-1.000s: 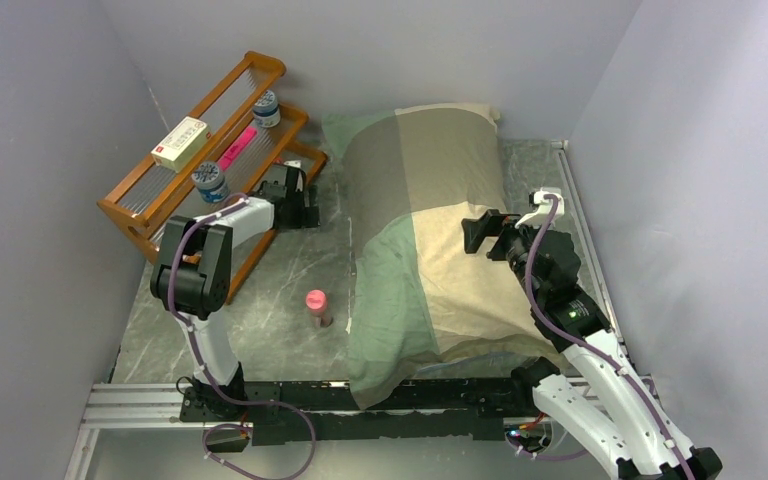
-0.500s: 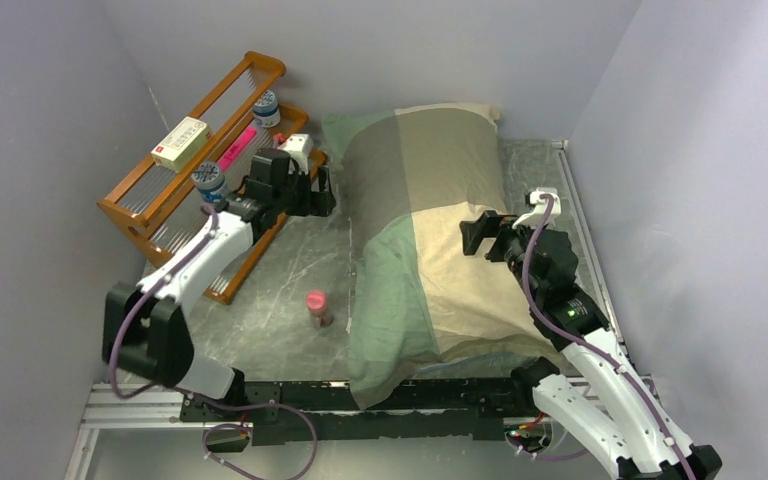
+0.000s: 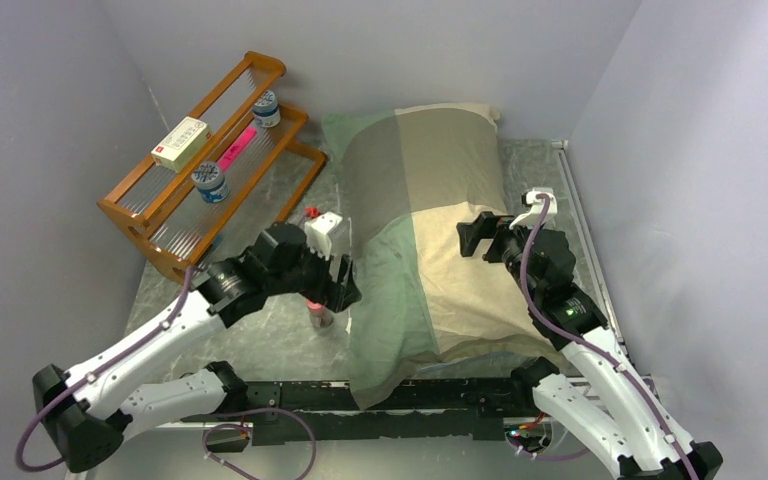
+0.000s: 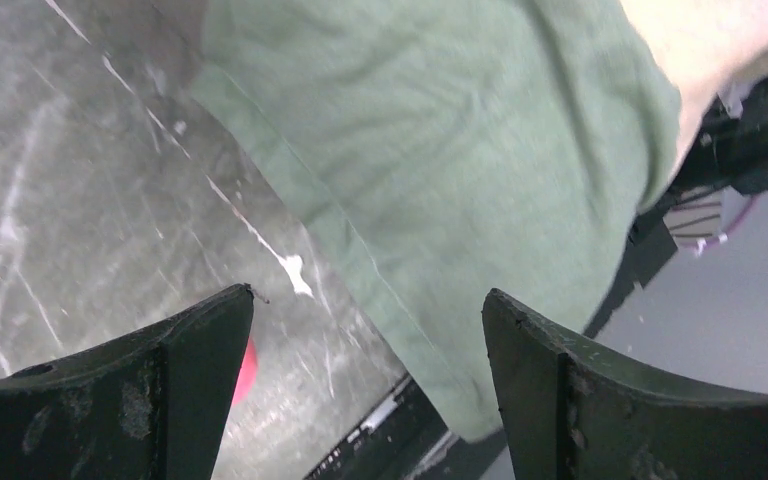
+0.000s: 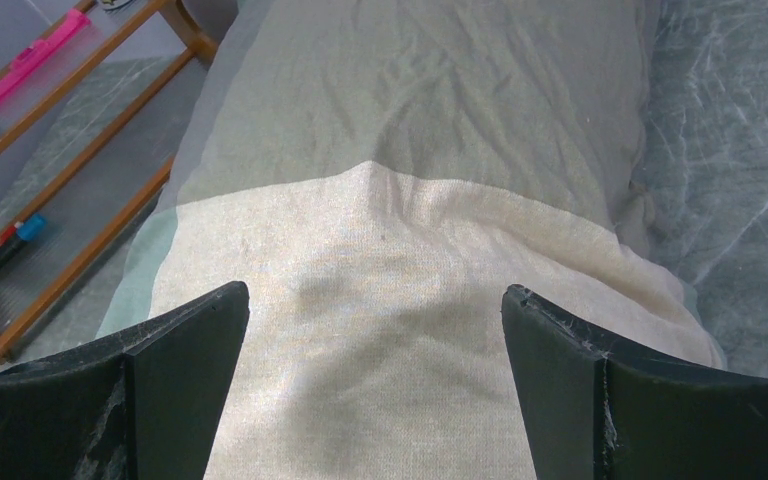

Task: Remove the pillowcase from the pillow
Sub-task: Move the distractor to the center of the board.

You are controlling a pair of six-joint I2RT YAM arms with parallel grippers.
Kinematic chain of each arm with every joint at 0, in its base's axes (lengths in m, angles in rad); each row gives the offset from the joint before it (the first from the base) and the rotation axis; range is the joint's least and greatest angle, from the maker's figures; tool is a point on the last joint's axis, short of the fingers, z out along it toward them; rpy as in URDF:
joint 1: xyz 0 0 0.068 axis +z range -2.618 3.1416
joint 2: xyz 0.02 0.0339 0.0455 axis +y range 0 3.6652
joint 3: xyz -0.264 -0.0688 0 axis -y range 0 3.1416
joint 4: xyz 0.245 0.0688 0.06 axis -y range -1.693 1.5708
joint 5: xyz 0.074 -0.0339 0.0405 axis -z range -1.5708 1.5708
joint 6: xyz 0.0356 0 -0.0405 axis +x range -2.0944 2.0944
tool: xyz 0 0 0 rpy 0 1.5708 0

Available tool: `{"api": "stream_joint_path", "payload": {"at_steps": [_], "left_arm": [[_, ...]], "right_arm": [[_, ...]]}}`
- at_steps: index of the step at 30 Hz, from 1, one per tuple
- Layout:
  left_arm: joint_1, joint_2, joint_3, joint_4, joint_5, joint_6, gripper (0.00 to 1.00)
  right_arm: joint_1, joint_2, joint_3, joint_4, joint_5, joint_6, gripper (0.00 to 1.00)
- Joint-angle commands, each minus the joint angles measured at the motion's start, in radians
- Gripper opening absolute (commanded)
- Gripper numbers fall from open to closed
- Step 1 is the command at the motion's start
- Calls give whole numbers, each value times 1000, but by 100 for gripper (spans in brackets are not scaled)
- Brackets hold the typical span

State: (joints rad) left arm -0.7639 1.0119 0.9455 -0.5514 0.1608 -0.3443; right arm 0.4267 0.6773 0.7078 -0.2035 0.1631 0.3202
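The pillowcase (image 3: 430,220), in beige, olive and green checks, lies lengthwise in the middle of the table and bulges as if filled. The pillow is hidden inside it. My left gripper (image 3: 348,288) hovers open beside the near-left green edge of the pillowcase (image 4: 440,170), with the hem and bare table between its fingers (image 4: 195,350). My right gripper (image 3: 474,237) stands open above the beige check (image 5: 390,330), holding nothing, at the pillowcase's right side.
A pink-capped bottle (image 3: 317,310) stands on the table just under my left gripper; its pink cap (image 4: 246,365) shows by the left finger. A wooden rack (image 3: 160,215) with a box, jars and a pink marker fills the far left. A black rail (image 3: 440,395) runs along the near edge.
My left arm has swung from the rack at the far left down to the pillowcase's near-left edge, above the pink bottle. The right gripper has barely moved.
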Motion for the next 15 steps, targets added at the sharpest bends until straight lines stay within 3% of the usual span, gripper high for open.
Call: {"api": "stream_joint_path", "payload": {"at_steps": [1, 9, 15], "left_arm": [[-58, -85, -53, -80, 35, -96, 93], [-238, -128, -201, -63, -26, -215, 97], [-322, -53, -252, -26, -218, -231, 97]], "right_arm": [[9, 1, 25, 16, -2, -12, 100], [11, 8, 33, 12, 1, -6, 100], [11, 6, 32, 15, 0, -3, 100]]}}
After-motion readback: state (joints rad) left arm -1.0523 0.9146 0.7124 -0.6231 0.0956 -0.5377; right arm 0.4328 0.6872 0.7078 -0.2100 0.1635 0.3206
